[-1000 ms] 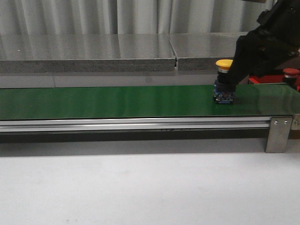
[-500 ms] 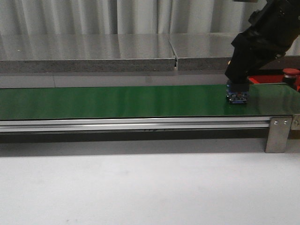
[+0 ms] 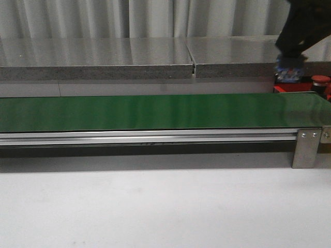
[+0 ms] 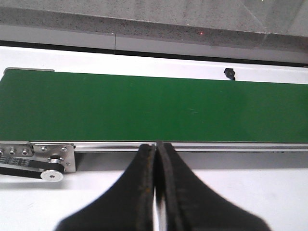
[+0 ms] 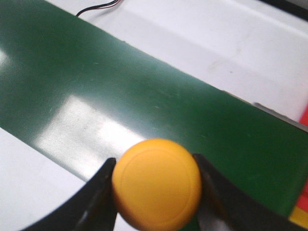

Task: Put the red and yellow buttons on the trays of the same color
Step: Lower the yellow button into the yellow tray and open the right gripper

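A: One yellow button [image 5: 156,183] is clamped between the fingers of the right gripper [image 5: 155,192], cap toward the wrist camera, body pointing down, clear above the green belt [image 3: 155,111].

B: Which way is the drop-off located?

A: A red tray [image 3: 295,88] is seen, behind the belt's right end, with a red button [image 3: 321,80] on it. Only a corner of a yellow tray is shown. The left gripper [image 4: 156,192] is pressed shut, empty, well apart.

A button [image 3: 321,79] sits on a tray [image 3: 283,88] behind the belt's [image 3: 155,111] right end.
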Robot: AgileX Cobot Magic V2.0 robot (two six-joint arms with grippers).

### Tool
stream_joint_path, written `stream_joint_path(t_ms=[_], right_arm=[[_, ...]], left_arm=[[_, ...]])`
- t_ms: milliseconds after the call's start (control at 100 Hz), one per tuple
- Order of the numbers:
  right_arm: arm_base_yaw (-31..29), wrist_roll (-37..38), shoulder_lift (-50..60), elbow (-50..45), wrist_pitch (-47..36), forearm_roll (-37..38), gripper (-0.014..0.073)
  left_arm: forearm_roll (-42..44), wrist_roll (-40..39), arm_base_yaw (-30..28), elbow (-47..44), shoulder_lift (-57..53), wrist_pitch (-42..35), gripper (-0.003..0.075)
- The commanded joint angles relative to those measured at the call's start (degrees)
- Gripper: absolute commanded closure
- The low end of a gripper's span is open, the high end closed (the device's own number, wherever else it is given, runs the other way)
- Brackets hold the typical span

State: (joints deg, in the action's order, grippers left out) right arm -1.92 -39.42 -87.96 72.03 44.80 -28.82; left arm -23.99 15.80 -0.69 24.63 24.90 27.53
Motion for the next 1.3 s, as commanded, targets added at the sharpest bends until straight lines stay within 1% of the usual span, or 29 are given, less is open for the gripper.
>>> stream_joint_path(t_ms=[0,70,180,370,440,560,650,740,820,890,1290], right_arm=[[-2.86,3.44,5.46,1.37,1.38,0.87,0.063],[-5.96,7.74,8.61,1.02,3.17,3.56,0.063],[-10.89,12.58,12.51,-0.13,3.69,6.33,0.063],[-22.25,16.17,16.95,-3.44,3.22,7.24,0.063],[-25.88,17.72,17.58,-5.35,1.94,7.24,0.063],[-29.79,19.04,17.66,-10.29,-3.78,7.24,0.063],[-31.06,19.04,17.66,-14.7,-9.77,7.19,0.063],[-31.12,19.04,17.33,-18.86,-16.32,7.19,0.063],[-31.12,19.04,16.45,-21.54,-21.72,7.19,0.063],[-31.12,19.04,15.44,-23.1,-24.85,7.19,0.063],[-31.12,19.04,4.4,-23.36,-27.96,7.19,0.063]], left_arm=[[-1.38,0.04,0.28,1.53,0.27,-4.0,0.0739],[-1.38,0.04,0.28,1.53,0.27,-4.0,0.0739],[-1.38,0.04,0.28,1.53,0.27,-4.0,0.0739],[-1.38,0.04,0.28,1.53,0.27,-4.0,0.0739],[-1.38,0.04,0.28,1.53,0.27,-4.0,0.0739],[-1.38,0.04,0.28,1.53,0.27,-4.0,0.0739],[-1.38,0.04,0.28,1.53,0.27,-4.0,0.0739],[-1.38,0.04,0.28,1.53,0.27,-4.0,0.0739],[-1.38,0.04,0.28,1.53,0.27,-4.0,0.0739],[-1.38,0.04,0.28,1.53,0.27,-4.0,0.0739],[-1.38,0.04,0.28,1.53,0.27,-4.0,0.0739]])
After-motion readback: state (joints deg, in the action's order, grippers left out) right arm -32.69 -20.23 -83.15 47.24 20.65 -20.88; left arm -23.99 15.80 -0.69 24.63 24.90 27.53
